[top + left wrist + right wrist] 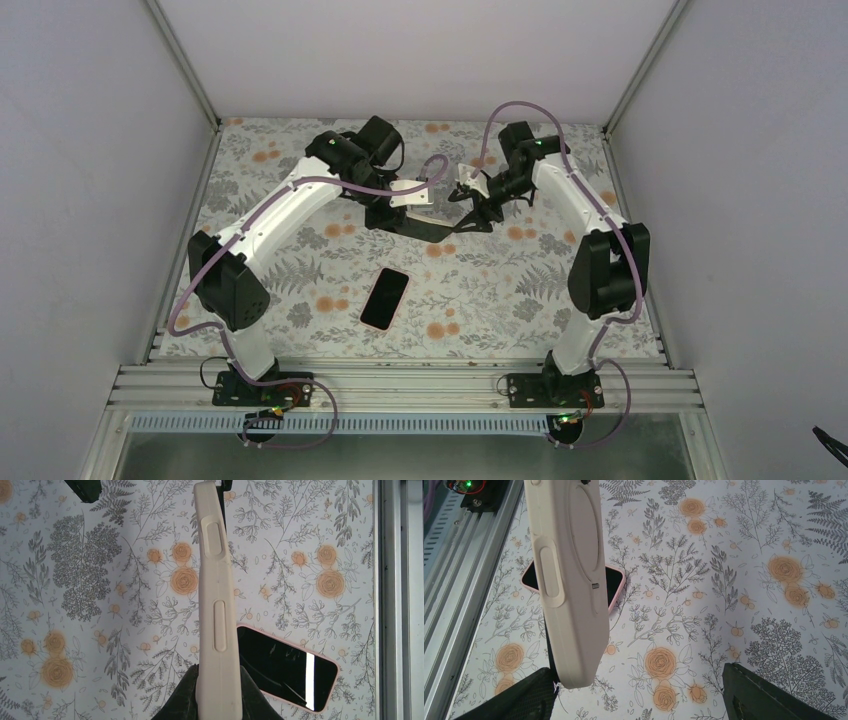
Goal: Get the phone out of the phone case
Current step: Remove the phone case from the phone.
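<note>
My left gripper (pixel 218 696) is shut on the left end of a cream phone case (pixel 215 580), holding it edge-on above the floral table. Its dark inside shows from above. A black-screened phone (pixel 285 667) with a pink rim lies flat on the table below. From above, the case (pixel 408 193) hangs at the back middle and the phone (pixel 385 298) lies nearer the front. My right gripper (pixel 636 690) is open beside the case (pixel 569 580). The case's end hangs just inside the gripper's left finger (pixel 509 700), and the phone (pixel 613 587) shows behind it.
An aluminium rail (pixel 400 385) runs along the near table edge and shows at the side of both wrist views (pixel 395 580) (pixel 454 580). White walls close in the table at the left, right and back.
</note>
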Controlling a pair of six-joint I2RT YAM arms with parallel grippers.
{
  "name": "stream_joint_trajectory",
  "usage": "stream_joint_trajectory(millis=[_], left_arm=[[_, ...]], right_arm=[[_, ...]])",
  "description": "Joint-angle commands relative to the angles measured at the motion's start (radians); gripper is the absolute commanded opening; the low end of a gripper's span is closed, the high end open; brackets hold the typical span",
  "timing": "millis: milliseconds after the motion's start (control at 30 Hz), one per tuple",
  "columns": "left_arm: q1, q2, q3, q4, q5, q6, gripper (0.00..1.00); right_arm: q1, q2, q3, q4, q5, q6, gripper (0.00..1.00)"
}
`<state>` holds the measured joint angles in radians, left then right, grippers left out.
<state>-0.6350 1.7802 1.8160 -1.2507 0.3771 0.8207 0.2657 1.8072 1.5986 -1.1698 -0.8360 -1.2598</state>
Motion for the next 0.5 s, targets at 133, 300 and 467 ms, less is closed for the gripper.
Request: stream_joint_trajectory(millis=[133,300,467], left_arm=[[-0.002,-0.022,0.000,-0.025,0.044,0.032,0.02],[-0.003,-0.025,0.007,-0.025,0.046,0.029,0.02],[-0.002,-0.013,0.009,-0.010,0.017,0.025,0.02]], right_arm=[[-0.019,0.019,0.049,-0.014,-0.013,-0.022,0.81],[-0.020,0.025,0.053,-0.008,-0.014,-0.021,0.81],[-0.019,0.014,0.045,-0.052,-0.023,-0.052,0.81]])
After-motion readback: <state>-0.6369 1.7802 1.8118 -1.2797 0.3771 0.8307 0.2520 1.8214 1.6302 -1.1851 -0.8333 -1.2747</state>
